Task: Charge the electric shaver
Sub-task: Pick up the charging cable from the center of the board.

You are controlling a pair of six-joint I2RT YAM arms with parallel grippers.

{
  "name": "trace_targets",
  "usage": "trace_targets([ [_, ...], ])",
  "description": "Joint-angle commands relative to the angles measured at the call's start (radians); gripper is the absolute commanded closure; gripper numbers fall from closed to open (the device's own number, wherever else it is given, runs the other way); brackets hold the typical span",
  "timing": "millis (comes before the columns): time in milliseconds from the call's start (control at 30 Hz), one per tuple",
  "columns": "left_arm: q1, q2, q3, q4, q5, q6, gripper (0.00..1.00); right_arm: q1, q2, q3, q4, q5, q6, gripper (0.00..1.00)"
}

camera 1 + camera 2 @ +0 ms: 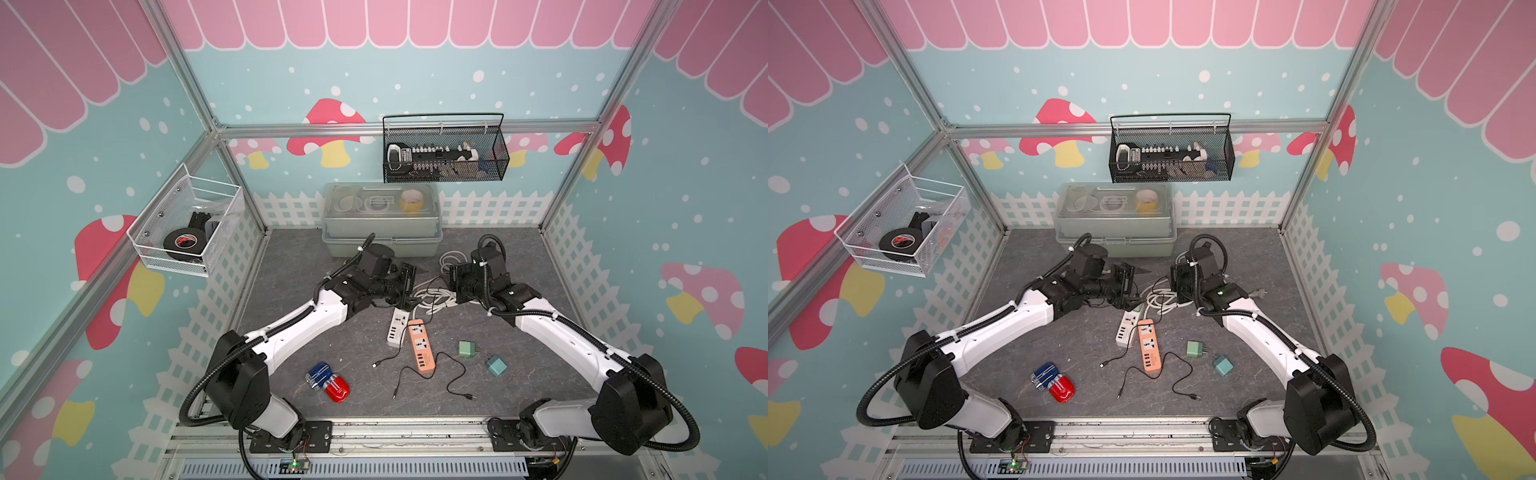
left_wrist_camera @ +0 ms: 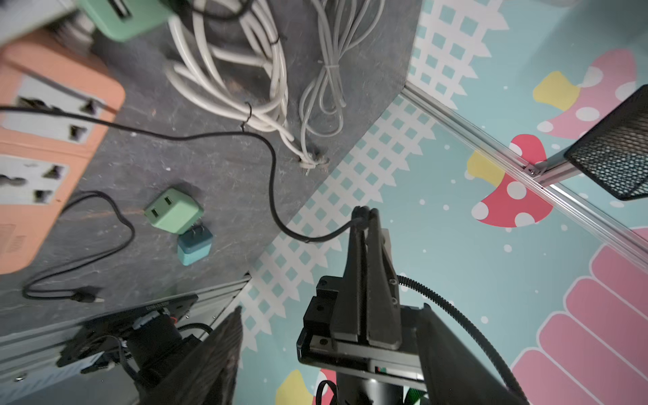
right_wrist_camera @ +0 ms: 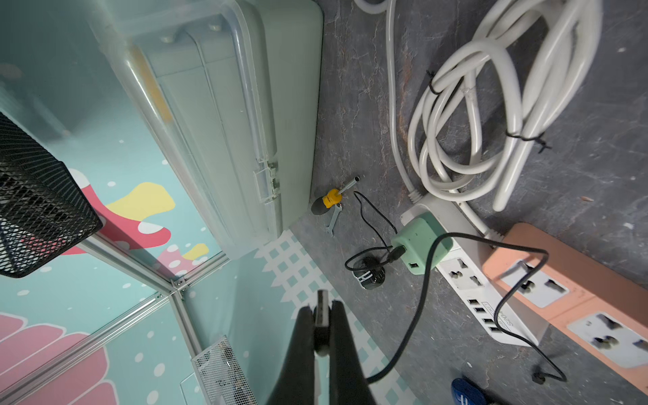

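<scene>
Charging looks unfinished. On the far end of the white plastic power strip [image 1: 396,328] sits a mint-green cube adapter [image 3: 419,242]; what seems the small round black shaver [image 3: 370,277] lies just beside. Beyond the strip, raised, the right gripper [image 3: 321,310] pinches a black cable's [image 3: 422,308] silver USB plug [image 3: 321,298]; the left gripper [image 1: 417,286] gapes empty.

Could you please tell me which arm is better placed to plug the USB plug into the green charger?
Probably right. The right gripper has its jaws shut on the USB plug, and the green charger on the white power strip shows a free port. The left gripper holds nothing.
</scene>
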Motion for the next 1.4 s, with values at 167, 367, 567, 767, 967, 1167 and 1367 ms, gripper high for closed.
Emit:
trace_targets([
  [167, -0.023, 0.115, 0.028, 0.305, -0.113, -0.315, 0.33, 0.001, -0.094, -0.076, 0.115, -0.005, 0.076, 1.00],
  [367, -0.026, 0.166, 0.066, 0.337, -0.124, -0.309, 0.53, 0.000, -0.107, -0.110, 0.141, -0.018, 0.089, 1.00],
  [567, -0.037, 0.178, 0.071, 0.354, -0.122, -0.302, 0.81, 0.001, -0.101, -0.111, 0.145, -0.017, 0.089, 1.00],
  [767, -0.037, 0.173, 0.058, 0.350, -0.102, -0.294, 0.96, 0.001, -0.091, -0.109, 0.162, -0.014, 0.094, 1.00],
  [967, -0.029, 0.159, 0.030, 0.365, -0.091, -0.290, 1.00, -0.002, -0.106, -0.118, 0.171, 0.001, 0.095, 0.75],
  [1167, -0.019, 0.149, 0.035, 0.342, -0.064, -0.260, 1.00, -0.017, -0.124, -0.156, 0.173, 0.001, 0.097, 0.51],
  [1367, -0.017, 0.142, 0.031, 0.309, -0.061, -0.245, 1.00, -0.031, -0.125, -0.166, 0.185, 0.003, 0.100, 0.71],
])
